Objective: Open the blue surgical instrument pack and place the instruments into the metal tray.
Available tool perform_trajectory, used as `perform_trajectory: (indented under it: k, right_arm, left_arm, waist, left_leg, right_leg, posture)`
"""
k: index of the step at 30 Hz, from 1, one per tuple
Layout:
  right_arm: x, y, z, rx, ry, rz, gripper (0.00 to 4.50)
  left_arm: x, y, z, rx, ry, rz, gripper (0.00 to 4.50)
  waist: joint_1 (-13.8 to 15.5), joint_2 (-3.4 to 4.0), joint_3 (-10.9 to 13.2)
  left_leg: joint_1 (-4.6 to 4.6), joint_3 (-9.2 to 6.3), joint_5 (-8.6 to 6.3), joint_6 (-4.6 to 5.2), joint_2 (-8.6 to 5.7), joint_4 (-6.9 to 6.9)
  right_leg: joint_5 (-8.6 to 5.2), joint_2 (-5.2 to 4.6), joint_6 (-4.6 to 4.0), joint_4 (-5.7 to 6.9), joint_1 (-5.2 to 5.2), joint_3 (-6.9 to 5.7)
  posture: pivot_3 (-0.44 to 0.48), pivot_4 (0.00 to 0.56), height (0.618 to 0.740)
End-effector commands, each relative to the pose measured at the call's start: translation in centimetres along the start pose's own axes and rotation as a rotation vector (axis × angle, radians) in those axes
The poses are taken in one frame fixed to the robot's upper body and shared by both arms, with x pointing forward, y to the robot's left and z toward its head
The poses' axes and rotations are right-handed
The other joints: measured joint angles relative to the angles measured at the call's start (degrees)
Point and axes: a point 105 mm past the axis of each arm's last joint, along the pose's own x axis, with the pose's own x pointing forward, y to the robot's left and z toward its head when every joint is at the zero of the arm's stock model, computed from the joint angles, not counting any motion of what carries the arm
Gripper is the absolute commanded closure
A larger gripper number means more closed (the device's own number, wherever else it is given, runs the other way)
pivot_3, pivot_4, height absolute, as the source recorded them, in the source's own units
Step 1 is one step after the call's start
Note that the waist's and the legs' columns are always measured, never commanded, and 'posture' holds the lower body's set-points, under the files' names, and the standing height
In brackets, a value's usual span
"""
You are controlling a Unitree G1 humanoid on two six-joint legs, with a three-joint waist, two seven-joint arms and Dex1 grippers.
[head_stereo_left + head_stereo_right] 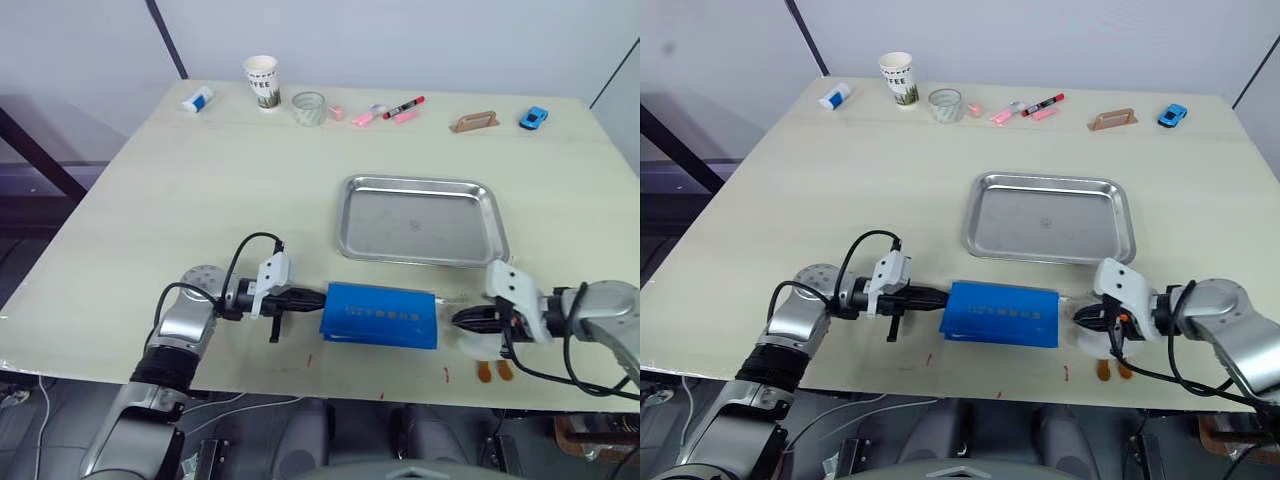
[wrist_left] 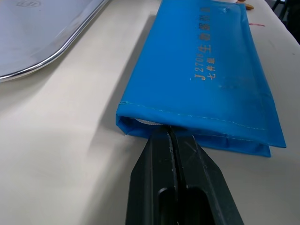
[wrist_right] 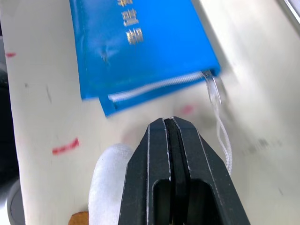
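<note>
On the table (image 1: 150, 190) we see the empty metal tray (image 1: 420, 221) just behind the closed blue surgical instrument pack (image 1: 381, 314), which lies flat between our 2 grippers, the left gripper (image 2: 169, 133) pressed together at its left edge and the right gripper (image 3: 170, 123) likewise closed just off its right end.

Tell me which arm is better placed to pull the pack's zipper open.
Right, probably. The right gripper sits shut at the blue pack's zipper end, beside the pull cord; the left gripper is shut at the opposite end.
</note>
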Motion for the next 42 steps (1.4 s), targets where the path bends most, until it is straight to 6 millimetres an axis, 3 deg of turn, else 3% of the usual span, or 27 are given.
perform_trajectory:
  k: [1, 5, 9, 13, 19, 20, 21, 22, 24, 25, 26, 29, 31, 33, 35, 42]
  right_arm:
    - [-1.4, -0.2, 1.4, -0.081, -0.071, -0.035, 4.41]
    - [-1.8, 0.0, 2.4, -0.159, -0.159, -0.063, 4.41]
    - [-1.7, 2.1, 3.2, -0.200, -0.279, -0.037, 4.41]
    - [-1.6, 3.4, 3.4, -0.220, -0.350, -0.032, 3.11]
    - [-0.5, 4.8, 3.1, -0.329, -0.387, -0.047, 0.29]
    - [-0.2, 4.5, 2.9, -0.377, -0.378, -0.084, 0.08]
    - [0.1, 4.3, 2.7, -0.413, -0.370, -0.106, 0.00]
    - [0.2, 3.6, 2.7, -0.464, -0.365, -0.159, 0.00]
    - [0.4, 3.0, 2.4, -0.519, -0.350, -0.185, 0.00]
    - [0.5, 2.7, 2.3, -0.552, -0.338, -0.196, 0.00]
    - [0.5, 2.5, 2.2, -0.593, -0.330, -0.212, 0.00]
    - [1.0, 2.2, 2.1, -0.729, -0.294, -0.209, 0.00]
    - [1.3, 2.1, 1.9, -0.820, -0.268, -0.205, 0.00]
    - [1.6, 1.9, 2.0, -0.885, -0.266, -0.215, 0.00]
    - [1.8, 1.8, 2.3, -0.933, -0.282, -0.225, 0.00]
    - [2.6, 1.8, 3.0, -1.085, -0.324, -0.223, 0.00]
  left_arm:
    - [-1.0, -0.4, -0.5, -0.005, -0.002, -0.012, 4.50]
    - [-2.4, -0.2, -0.1, 0.027, -0.021, 0.012, 4.50]
    - [-4.5, -0.1, 0.7, 0.061, -0.052, 0.054, 4.50]
    - [-6.3, -0.5, 1.7, 0.087, -0.067, 0.061, 4.50]
    - [-8.5, -2.6, 4.1, 0.093, -0.060, -0.039, 4.50]
    - [-8.7, -2.7, 4.4, 0.100, -0.056, -0.043, 4.50]
    - [-8.8, -2.7, 4.5, 0.112, -0.051, -0.046, 3.97]
    - [-8.9, -2.8, 4.8, 0.127, -0.043, -0.055, 3.74]
    - [-9.1, -3.1, 5.2, 0.152, -0.030, -0.078, 2.69]
    - [-9.1, -3.2, 5.4, 0.166, -0.023, -0.088, 2.48]
    - [-9.2, -3.3, 5.6, 0.177, -0.017, -0.098, 1.89]
    - [-9.0, -3.9, 6.3, 0.184, 0.001, -0.149, 0.95]
    - [-8.7, -4.3, 6.7, 0.182, 0.003, -0.181, 0.95]
    - [-8.3, -4.5, 7.0, 0.188, -0.011, -0.200, 0.24]
    - [-8.1, -4.6, 7.1, 0.190, -0.018, -0.210, 0.03]
    - [-7.5, -4.8, 7.3, 0.187, -0.036, -0.230, 0.03]
  waist:
    - [-0.64, -0.01, 0.02]
    - [-1.62, -0.03, 0.05]
    - [-2.09, -0.05, 0.08]
    - [-2.15, -0.03, 0.12]
    - [-2.17, -0.20, 0.26]
    - [-2.17, -0.17, 0.27]
    - [-2.16, -0.15, 0.28]
    - [-2.12, -0.10, 0.31]
    - [-2.14, -0.11, 0.32]
    - [-2.15, -0.15, 0.34]
    - [-2.13, -0.15, 0.38]
    - [-2.07, -0.08, 0.42]
    - [-2.06, -0.09, 0.46]
    - [-2.09, -0.10, 0.53]
    - [-2.14, -0.02, 0.59]
    - [-2.15, 0.02, 0.63]
  left_leg:
    - [0.00, 0.00, 0.00, 0.00, 0.00, 0.00]
    - [0.00, 0.01, 0.00, 0.00, 0.04, -0.01]
    - [-0.06, -0.05, 0.00, 0.00, 0.07, -0.09]
    - [-0.06, -0.13, 0.00, 0.00, 0.07, -0.09]
    - [0.00, -0.14, 0.00, 0.00, 0.12, -0.07]
    - [0.00, -0.14, 0.00, -0.01, 0.14, -0.09]
    - [0.02, -0.14, 0.00, -0.01, 0.14, -0.08]
    - [0.05, -0.09, 0.00, -0.01, 0.13, -0.08]
    - [0.05, 0.04, 0.00, -0.01, 0.10, -0.07]
    - [0.05, 0.06, 0.00, -0.01, 0.09, -0.07]
    - [0.05, 0.10, 0.00, -0.01, 0.09, -0.07]
    - [0.05, 0.16, 0.00, -0.01, 0.10, -0.09]
    - [0.04, 0.17, 0.00, -0.01, 0.10, -0.09]
    - [0.02, 0.18, 0.00, -0.01, 0.11, -0.08]
    - [0.03, 0.21, 0.00, -0.01, 0.11, -0.08]
    - [0.04, 0.26, 0.00, -0.01, 0.10, -0.07]
  right_leg:
    - [0.00, 0.00, 0.00, 0.00, 0.00, 0.00]
    - [0.00, 0.04, 0.00, 0.02, -0.05, 0.04]
    - [0.00, 0.09, -0.01, 0.04, -0.13, 0.02]
    - [0.00, 0.05, -0.01, 0.04, -0.14, 0.08]
    - [0.00, 0.06, 0.00, 0.06, -0.14, 0.16]
    - [-0.01, 0.08, -0.01, 0.06, -0.15, 0.14]
    - [-0.01, 0.08, -0.01, 0.07, -0.15, 0.13]
    - [-0.01, 0.07, -0.01, 0.07, -0.14, 0.16]
    - [-0.01, 0.07, 0.00, 0.06, -0.15, 0.21]
    - [-0.01, 0.07, 0.00, 0.06, -0.15, 0.22]
    - [-0.01, 0.08, 0.00, 0.06, -0.15, 0.24]
    - [-0.01, 0.08, -0.01, 0.06, -0.17, 0.23]
    - [-0.01, 0.09, -0.02, 0.07, -0.17, 0.22]
    - [-0.01, 0.12, -0.02, 0.06, -0.18, 0.21]
    - [-0.01, 0.11, -0.02, 0.07, -0.18, 0.22]
    - [-0.01, 0.12, -0.03, 0.10, -0.19, 0.27]
  posture:
    - [0.000, 0.150, 0.740]
    - [0.000, 0.150, 0.740]
    - [0.000, 0.150, 0.740]
    - [0.000, 0.150, 0.740]
    - [0.000, 0.150, 0.740]
    - [0.000, 0.150, 0.740]
    - [0.000, 0.150, 0.740]
    - [0.000, 0.150, 0.740]
    - [0.000, 0.150, 0.740]
    - [0.000, 0.150, 0.740]
    - [0.000, 0.150, 0.740]
    - [0.000, 0.150, 0.740]
    - [0.000, 0.150, 0.740]
    - [0.000, 0.150, 0.740]
    - [0.000, 0.150, 0.740]
    - [0.000, 0.150, 0.740]
